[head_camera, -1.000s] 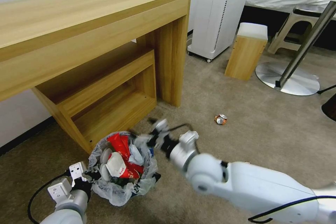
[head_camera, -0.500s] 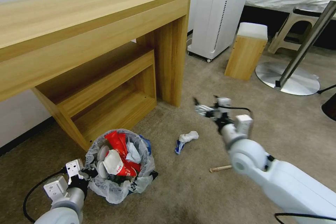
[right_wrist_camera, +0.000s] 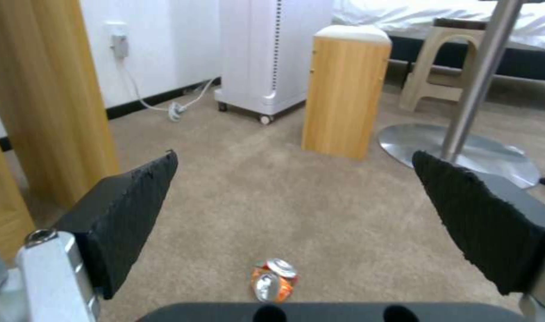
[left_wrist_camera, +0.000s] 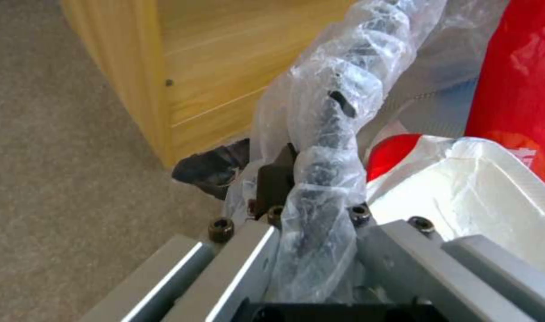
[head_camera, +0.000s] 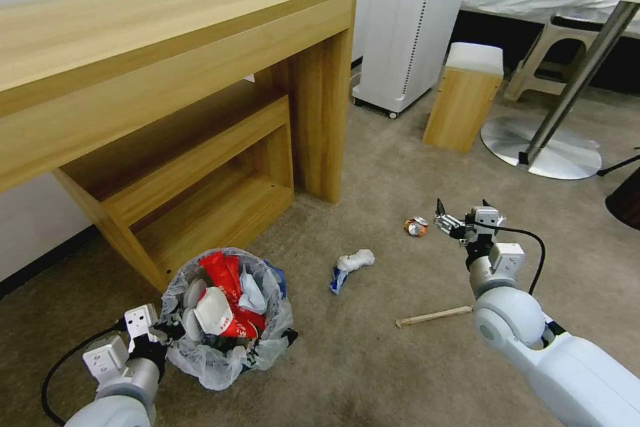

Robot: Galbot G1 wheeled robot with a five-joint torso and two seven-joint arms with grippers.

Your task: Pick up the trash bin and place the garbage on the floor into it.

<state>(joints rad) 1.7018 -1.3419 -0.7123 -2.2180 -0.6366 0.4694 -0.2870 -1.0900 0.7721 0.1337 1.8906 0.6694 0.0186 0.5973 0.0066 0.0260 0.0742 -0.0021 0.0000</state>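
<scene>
The trash bin [head_camera: 227,340], lined with a crinkly whitish bag and packed with red wrappers [head_camera: 230,277], stands on the beige floor [head_camera: 373,373] by the desk leg. My left gripper [head_camera: 168,332] is shut on its bag-wrapped rim [left_wrist_camera: 329,134]. Garbage lies to the right: a crumpled tissue with a blue-white carton [head_camera: 350,264], a wooden stick [head_camera: 433,315] and a crushed can [head_camera: 417,226]. My right gripper [head_camera: 461,207] hovers open just right of the can. In the right wrist view the can [right_wrist_camera: 271,279] lies low between the spread black fingers [right_wrist_camera: 129,210].
A wooden desk [head_camera: 167,47] with a lower shelf stands behind the bin. Farther back are a white wheeled appliance [head_camera: 413,20], a wooden box stool [head_camera: 463,103], a round metal table base [head_camera: 540,147] and a plastic stool [head_camera: 557,57]. Open carpet lies in the foreground.
My right arm has swung from over the bin to the right and now sits beside the can, uncovering the tissue and the stick. The left gripper keeps its hold on the bin.
</scene>
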